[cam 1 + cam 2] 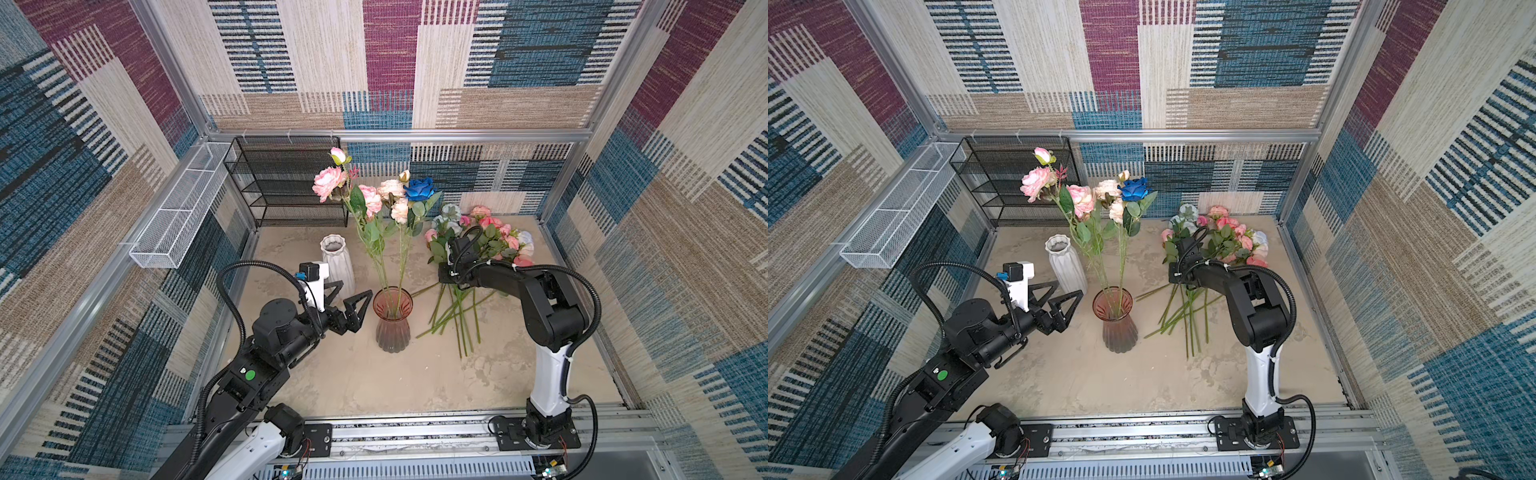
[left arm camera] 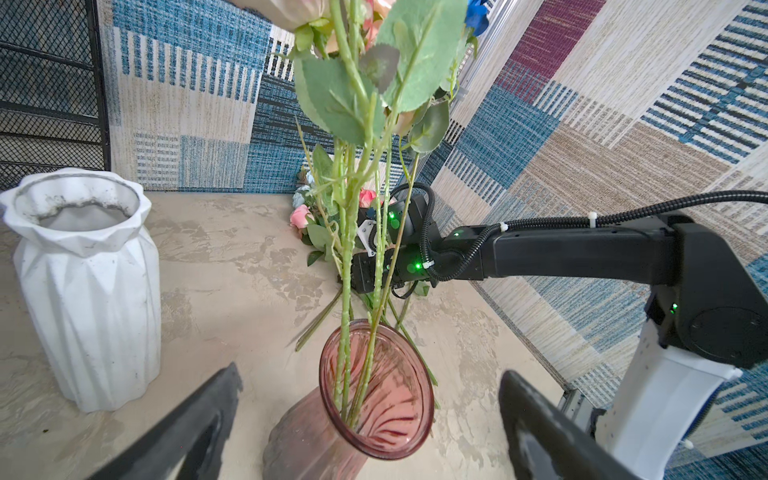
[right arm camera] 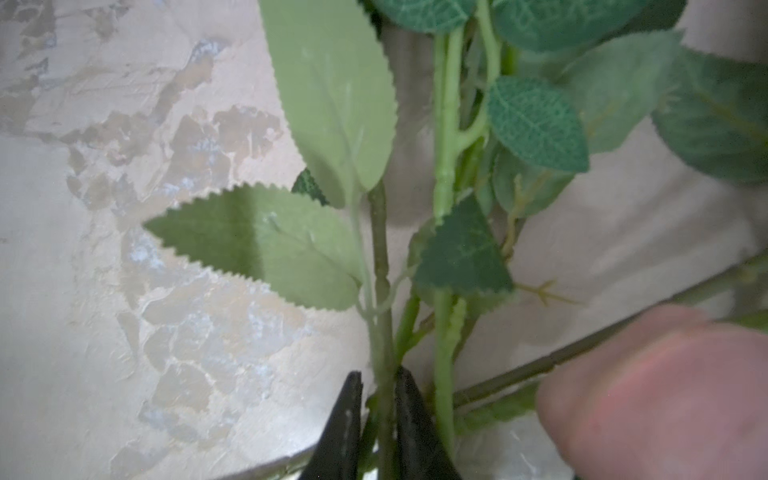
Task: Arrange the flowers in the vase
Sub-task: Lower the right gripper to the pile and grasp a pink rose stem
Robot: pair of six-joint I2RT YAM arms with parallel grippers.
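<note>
A pink ribbed glass vase (image 1: 392,332) (image 1: 1119,332) stands upright near the middle of the mottled beige surface (image 1: 374,386). Several long-stemmed flowers (image 1: 376,232) (image 1: 1096,237) stand in it and fan out above its mouth. Their blooms are pale pink and cream, and one deep blue rose (image 1: 419,189) is on the right of the bunch. In the left wrist view their green stems drop into the vase (image 2: 395,411) and lean against its rim.

To the right of the vase, a loose pile of flowers (image 1: 490,237) (image 1: 1229,237) lies flat on the surface. Its pink, white and pale blue heads point toward the back wall and its bare stems splay toward the front.

The left end effector (image 1: 356,288) (image 1: 1069,288) hovers just left of the vase, with its jaws spread wide and nothing between them.

The right arm reaches down onto the pile. In both top views the wrist hides the right end effector (image 3: 378,382). In its own camera the two black fingertips (image 3: 353,395) stand close together on either side of one green stem (image 3: 380,249), pinching it low among serrated leaves. A blurred pink shape fills that view's corner, and I cannot tell what it is.

A white faceted ceramic vase (image 1: 337,262) (image 2: 87,299) stands behind the left end effector. A black mesh shelf rack (image 1: 286,183) stands against the back wall, and a white wire basket (image 1: 178,216) hangs on the left wall.
</note>
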